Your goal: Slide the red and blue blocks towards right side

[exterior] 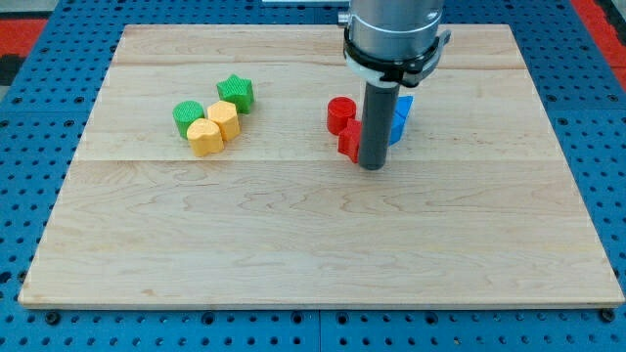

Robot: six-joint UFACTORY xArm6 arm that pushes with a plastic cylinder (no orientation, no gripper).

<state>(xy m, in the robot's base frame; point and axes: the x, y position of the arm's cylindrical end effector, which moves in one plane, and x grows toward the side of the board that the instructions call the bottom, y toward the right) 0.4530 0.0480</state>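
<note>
A red cylinder block [340, 114] stands right of the board's middle, toward the view's top. A second red block [349, 140] sits just below it, partly hidden by my rod. Blue blocks [401, 115] show to the right of the rod, partly hidden; their shape and number cannot be made out. My tip [373, 166] rests on the board just below and between the red and blue blocks, close against the lower red block's right side.
At the view's left is a cluster: a green star block [236, 92], a green cylinder [188, 116], a yellow block [224, 118] and another yellow block [205, 137]. The wooden board [313, 244] has a blue pegboard around it.
</note>
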